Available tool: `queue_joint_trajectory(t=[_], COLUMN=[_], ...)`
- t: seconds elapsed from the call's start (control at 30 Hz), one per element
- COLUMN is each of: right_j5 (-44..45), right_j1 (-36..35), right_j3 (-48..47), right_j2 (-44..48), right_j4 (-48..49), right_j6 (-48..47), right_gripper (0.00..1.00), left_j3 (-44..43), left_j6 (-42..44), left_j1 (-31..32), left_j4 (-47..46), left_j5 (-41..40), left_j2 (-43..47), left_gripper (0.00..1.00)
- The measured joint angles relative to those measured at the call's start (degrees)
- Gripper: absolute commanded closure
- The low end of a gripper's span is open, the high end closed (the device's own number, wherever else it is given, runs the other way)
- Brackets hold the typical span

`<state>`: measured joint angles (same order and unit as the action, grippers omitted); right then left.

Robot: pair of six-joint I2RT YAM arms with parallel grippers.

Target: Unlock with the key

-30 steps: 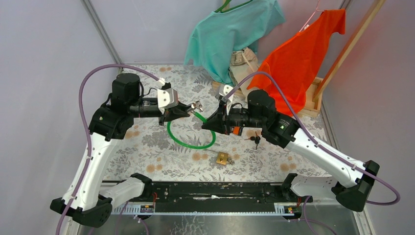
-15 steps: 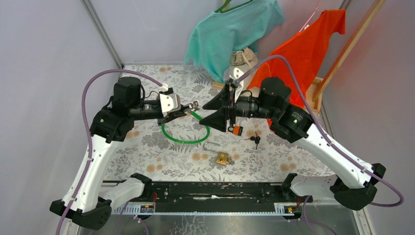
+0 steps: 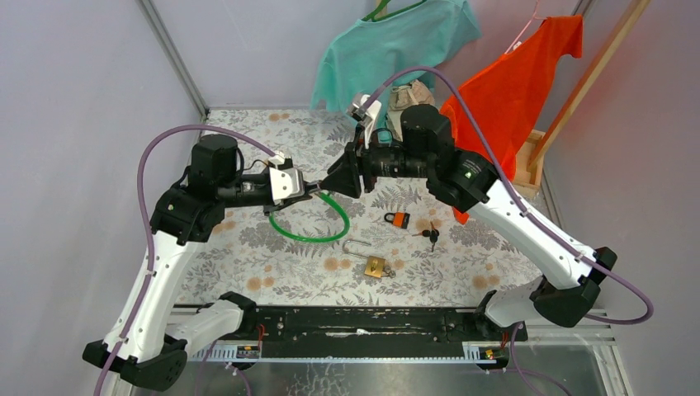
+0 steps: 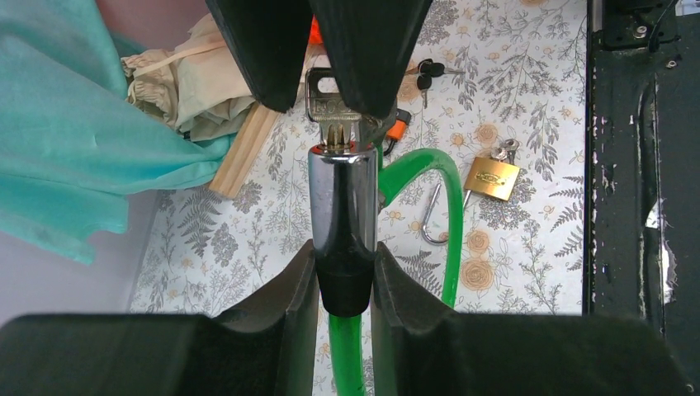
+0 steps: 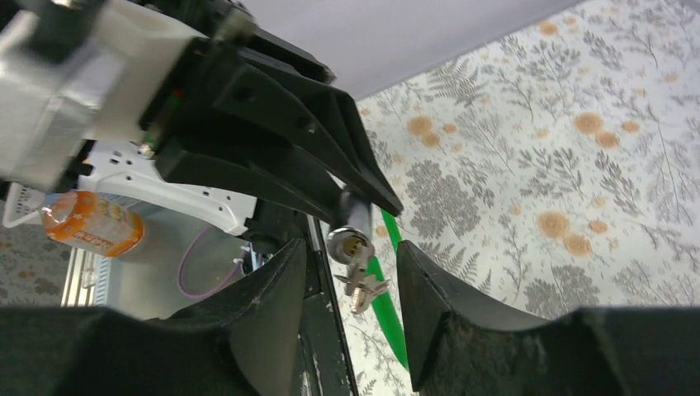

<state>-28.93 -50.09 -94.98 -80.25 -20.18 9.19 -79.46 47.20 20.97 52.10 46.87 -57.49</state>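
top: my left gripper [image 3: 307,192] and right gripper [image 3: 328,183] meet tip to tip above the flowered table [image 3: 248,247], walls [image 3: 74,124] well apart. left wrist: my left gripper clamps the smooth chrome lock barrel [image 4: 342,198], glossy green cable [image 4: 425,157] curving off. right wrist: the metal key [image 5: 357,285] sits in the barrel, my right gripper spread either side, gaps showing.

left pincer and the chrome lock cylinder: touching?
Touching. The left wrist view shows the left pincer with its fingers pressed against both sides of the lock cylinder at its black end, with no gap on either side.
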Motion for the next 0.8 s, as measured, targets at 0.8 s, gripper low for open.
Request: queue_joint_trajectory(t=[0.8], right_j5=[2.2], right_j1=[0.0], right_j3=[-1.3], right_j2=[-3.1], right_j4=[-3.5], right_j6=[1.4], right_gripper=[0.88], left_j3=[0.5], left_j6=[2.3], left_j1=[0.0], left_j4=[1.1], left_j5=[-2.6], left_j2=[0.6], left_gripper=[1.00])
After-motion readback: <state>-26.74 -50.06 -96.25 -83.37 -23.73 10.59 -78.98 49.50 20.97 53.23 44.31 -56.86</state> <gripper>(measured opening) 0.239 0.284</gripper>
